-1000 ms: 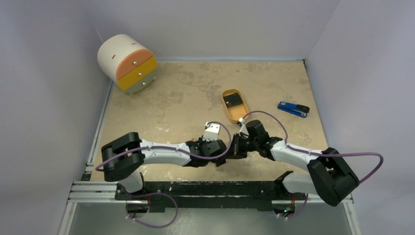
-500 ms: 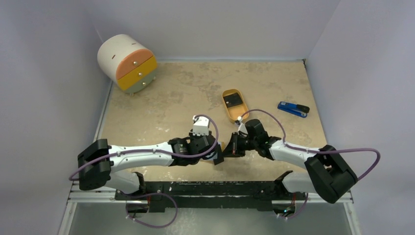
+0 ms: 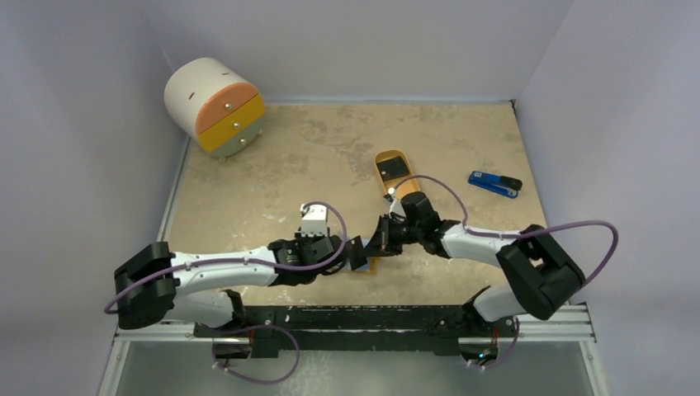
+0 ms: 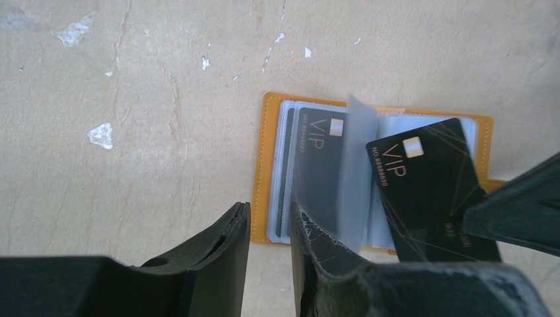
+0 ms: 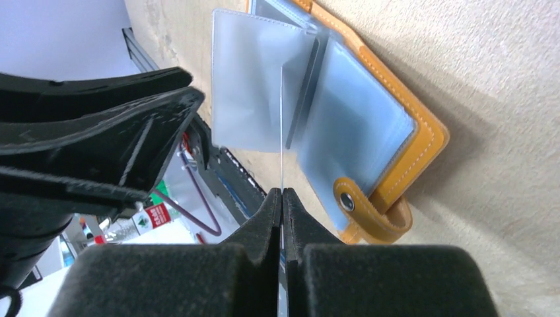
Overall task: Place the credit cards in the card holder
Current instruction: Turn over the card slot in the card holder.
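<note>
Since a second ago my left arm (image 3: pixel 223 268) has pulled back to the left and my right arm (image 3: pixel 475 241) has followed, so both grippers now meet further left, near the front of the worktop (image 3: pixel 272 165). My left gripper (image 4: pixel 267 254) sits low at the near edge of the card holder (image 4: pixel 272 165), jaws a narrow gap apart and gripping nothing. The card holder lies open and flat, one black card (image 4: pixel 318 165) already tucked into its left side. My right gripper (image 5: pixel 282 198) is pinched tight on a second black card (image 4: pixel 426 191), held over the holder's right half beside a lifted sleeve (image 4: pixel 360 172). Farther back sit an orange tray (image 3: pixel 382 183) with a dark card (image 3: pixel 396 168) in it, a blue stapler (image 3: pixel 494 183) and, far left, a round drawer box (image 3: pixel 215 106).
</note>
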`<state>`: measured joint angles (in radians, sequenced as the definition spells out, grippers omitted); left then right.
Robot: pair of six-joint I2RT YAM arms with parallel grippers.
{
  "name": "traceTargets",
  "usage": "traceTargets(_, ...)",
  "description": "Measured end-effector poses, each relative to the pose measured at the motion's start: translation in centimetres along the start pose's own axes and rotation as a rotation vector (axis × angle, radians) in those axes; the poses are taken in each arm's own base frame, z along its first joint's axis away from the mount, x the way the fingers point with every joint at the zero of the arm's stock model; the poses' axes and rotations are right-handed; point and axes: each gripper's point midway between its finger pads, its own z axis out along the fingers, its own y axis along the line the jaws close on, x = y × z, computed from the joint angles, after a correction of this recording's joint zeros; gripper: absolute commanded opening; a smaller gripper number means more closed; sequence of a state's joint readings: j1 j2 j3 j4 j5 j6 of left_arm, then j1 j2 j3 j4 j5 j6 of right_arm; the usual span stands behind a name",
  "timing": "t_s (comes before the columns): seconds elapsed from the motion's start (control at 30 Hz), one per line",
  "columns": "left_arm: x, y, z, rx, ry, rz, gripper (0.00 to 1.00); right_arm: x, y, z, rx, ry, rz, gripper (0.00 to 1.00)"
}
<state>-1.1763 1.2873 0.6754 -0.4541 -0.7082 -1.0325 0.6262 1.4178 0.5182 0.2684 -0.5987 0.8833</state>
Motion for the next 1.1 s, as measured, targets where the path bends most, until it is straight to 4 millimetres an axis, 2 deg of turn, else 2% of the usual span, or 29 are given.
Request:
traceTargets(0.33,-2.9,-0.1,-1.9,0.056,-0.077,-0.099,0.26,0.1,0.0,2.4,0.010,0.045,0.011,0.00)
traceTargets(0.43,-3.3,-0.4,-2.0,0.085,-0.092,-0.117,0.25,0.1,-0.1,2.7,0.013,0.046,0.021,0.00)
traceTargets(0.53,-2.9,-0.8,-1.6,0.101,-0.090,-0.120,0.22,-0.2,0.2,2.7,0.005,0.033,0.022,0.00)
traceTargets(0.67,-1.7,-1.6,-0.1,0.120,-0.058,-0.120,0.19,-0.6,0.7,2.4,0.000,0.006,0.019,0.00)
traceTargets(0.83,-0.3,-1.0,2.2,0.110,-0.001,-0.149,0.13,-0.7,0.9,2.2,-0.006,-0.001,0.014,0.00)
traceTargets(1.1,1.2,-1.4,3.2,0.128,0.040,-0.149,0.04,-0.7,1.3,1.2,0.001,-0.033,0.005,0.00)
